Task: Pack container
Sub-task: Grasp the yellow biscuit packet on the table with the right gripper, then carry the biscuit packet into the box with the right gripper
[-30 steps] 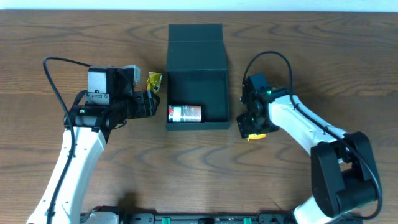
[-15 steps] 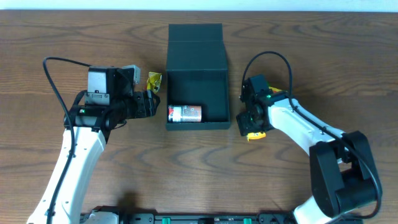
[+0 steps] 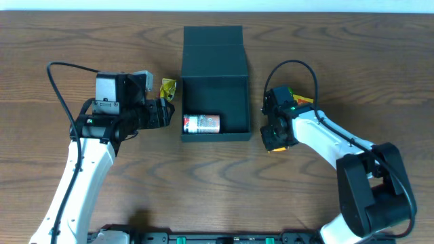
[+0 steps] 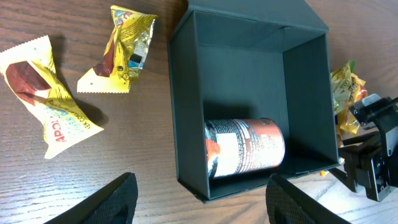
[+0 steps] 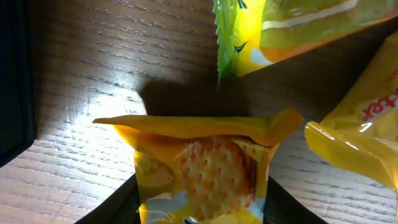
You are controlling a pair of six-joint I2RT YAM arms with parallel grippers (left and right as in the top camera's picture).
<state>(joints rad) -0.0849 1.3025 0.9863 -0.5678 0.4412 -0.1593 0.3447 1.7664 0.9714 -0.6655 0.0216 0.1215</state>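
Note:
The container (image 3: pixel 217 95) is a dark teal-green box at the table's middle, lid flap folded back; a red can (image 3: pixel 202 123) lies on its side inside, near the front wall. My right gripper (image 3: pixel 277 139) is just right of the box, pointing down. In the right wrist view its jaws press both sides of a yellow cracker packet (image 5: pixel 205 162), so the right gripper (image 5: pixel 202 199) is shut on it. My left gripper (image 4: pixel 202 186) hangs open just left of the container, holding nothing.
Two yellow snack packets (image 4: pixel 43 93) (image 4: pixel 124 46) lie on the wood left of the box. More packets lie by the right arm: a green-and-yellow one (image 5: pixel 286 25) and a yellow one (image 5: pixel 360 149). The box's wall (image 5: pixel 12 81) stands close on the right gripper's left.
The right gripper's jaws have closed in on the yellow cracker packet, and the arm shifted slightly toward the front. The left arm has not moved.

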